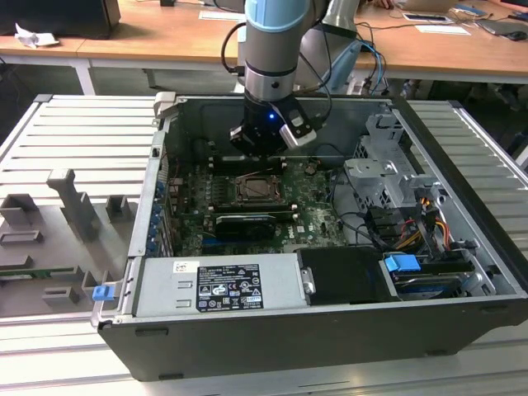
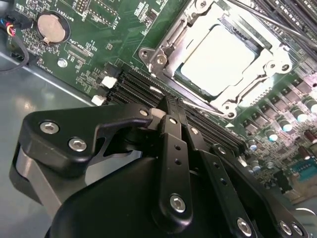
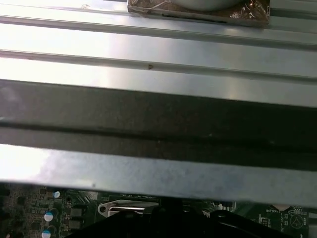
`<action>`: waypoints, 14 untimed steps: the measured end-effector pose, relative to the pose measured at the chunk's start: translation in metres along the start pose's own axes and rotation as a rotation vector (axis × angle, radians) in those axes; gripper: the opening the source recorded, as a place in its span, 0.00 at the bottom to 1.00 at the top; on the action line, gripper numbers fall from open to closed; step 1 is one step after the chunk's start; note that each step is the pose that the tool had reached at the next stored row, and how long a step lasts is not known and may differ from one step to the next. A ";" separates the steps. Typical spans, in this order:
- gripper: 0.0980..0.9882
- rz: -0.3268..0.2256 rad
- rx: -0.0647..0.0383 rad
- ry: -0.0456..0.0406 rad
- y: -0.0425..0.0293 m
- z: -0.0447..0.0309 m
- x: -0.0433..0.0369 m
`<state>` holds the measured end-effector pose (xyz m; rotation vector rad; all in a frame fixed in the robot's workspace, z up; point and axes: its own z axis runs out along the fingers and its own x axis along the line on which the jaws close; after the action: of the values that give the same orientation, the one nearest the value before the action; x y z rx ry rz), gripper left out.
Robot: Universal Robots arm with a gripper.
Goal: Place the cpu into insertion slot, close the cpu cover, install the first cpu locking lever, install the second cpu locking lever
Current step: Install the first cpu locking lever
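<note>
Cpu [image 2: 218,59] is seen in the second wrist view lying flat and pale inside the socket on the green circuit board [image 2: 89,54]. The cpu cover [image 2: 171,42] is laid down around it as a silvery frame, so placing and covering are judged done. The lever steps are judged to be in hand, though it cannot be told whether either locking lever is latched. The end effector [image 2: 168,103] is shown with its black fingers pressed together and nothing pinched between them. Its tip is held over the long black card slots [image 2: 131,84], just beside the nearest edge of the cover and apart from it. Catching a lever is judged to call for a short, precise approach to the socket's edge, then a firm push down and sideways under its hook.

In the exterior view, the end effector [image 1: 258,155] is seen lowered into the open computer case [image 1: 330,330], which is set on the ribbed grey table [image 1: 74,140]. The insertion slot [image 1: 258,190] is found just below it in the picture, near but not touched.

In the first wrist view, ribbed grey metal [image 3: 158,49] is shown above a strip of the circuit board [image 3: 29,213].
</note>
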<state>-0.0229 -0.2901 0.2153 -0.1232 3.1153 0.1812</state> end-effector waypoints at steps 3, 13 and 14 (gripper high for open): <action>0.01 0.000 0.000 0.0000 -0.0005 0.0037 -0.0021; 0.01 0.000 0.005 0.0006 -0.0016 0.0111 -0.0041; 0.01 0.000 0.008 0.0009 -0.0016 0.0115 -0.0041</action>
<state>-0.0185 -0.2901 0.2038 -0.1236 3.1165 0.1689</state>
